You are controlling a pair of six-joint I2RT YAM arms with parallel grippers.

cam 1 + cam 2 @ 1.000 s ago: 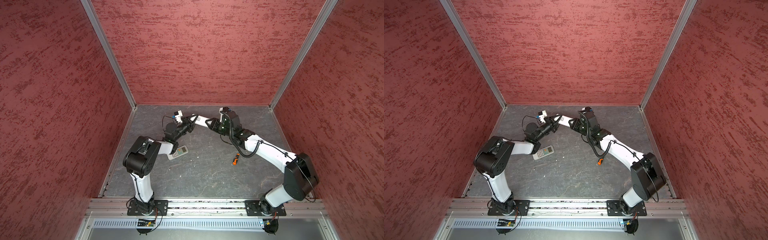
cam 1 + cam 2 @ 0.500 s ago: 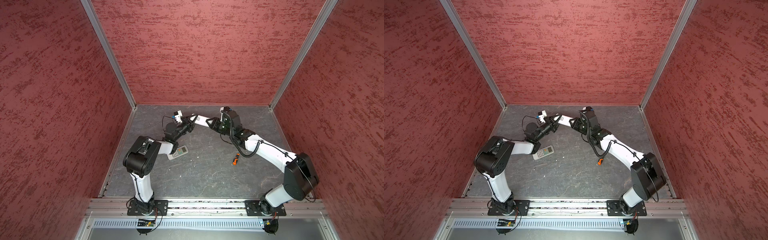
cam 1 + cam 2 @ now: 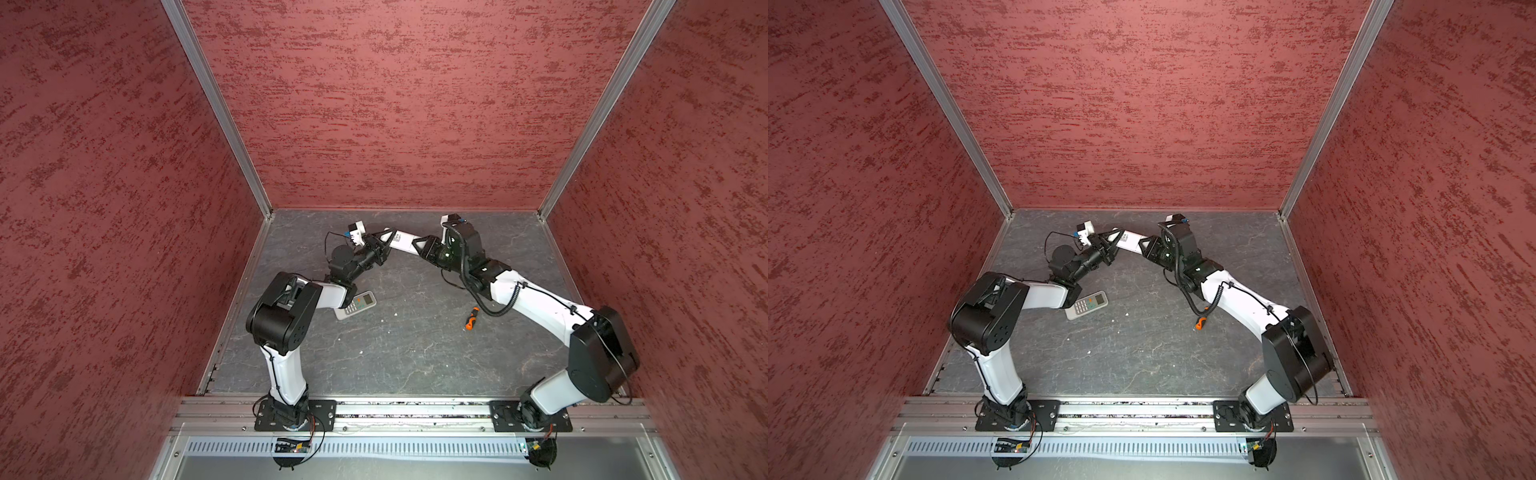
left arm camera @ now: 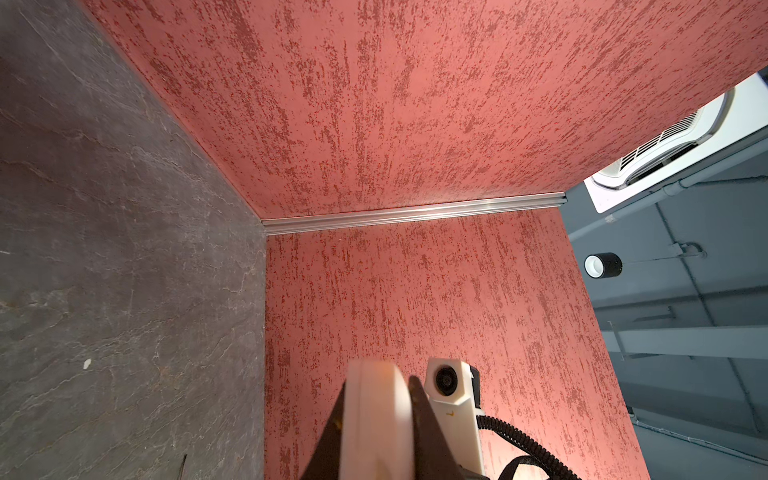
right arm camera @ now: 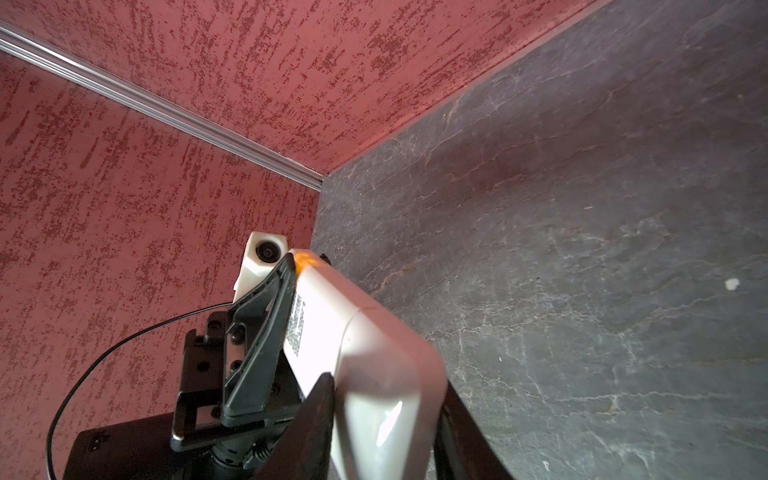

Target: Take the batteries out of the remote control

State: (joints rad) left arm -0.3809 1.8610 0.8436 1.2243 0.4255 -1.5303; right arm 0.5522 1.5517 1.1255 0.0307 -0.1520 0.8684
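Near the back edge of the table (image 3: 415,357), the left gripper (image 3: 384,244) and right gripper (image 3: 419,246) each squeeze one end of the white remote (image 3: 403,241), stretched long-ways between them; no batteries show.

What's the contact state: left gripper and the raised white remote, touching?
Touching. Left wrist view: left gripper clamps the raised white remote, dark fingers flush on both sides, no gap.

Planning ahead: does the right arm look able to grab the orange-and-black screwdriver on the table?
Probably not yet: the right gripper is clamped on the white plastic remote control in mid-air; the orange-and-black screwdriver lies exposed beside that arm.
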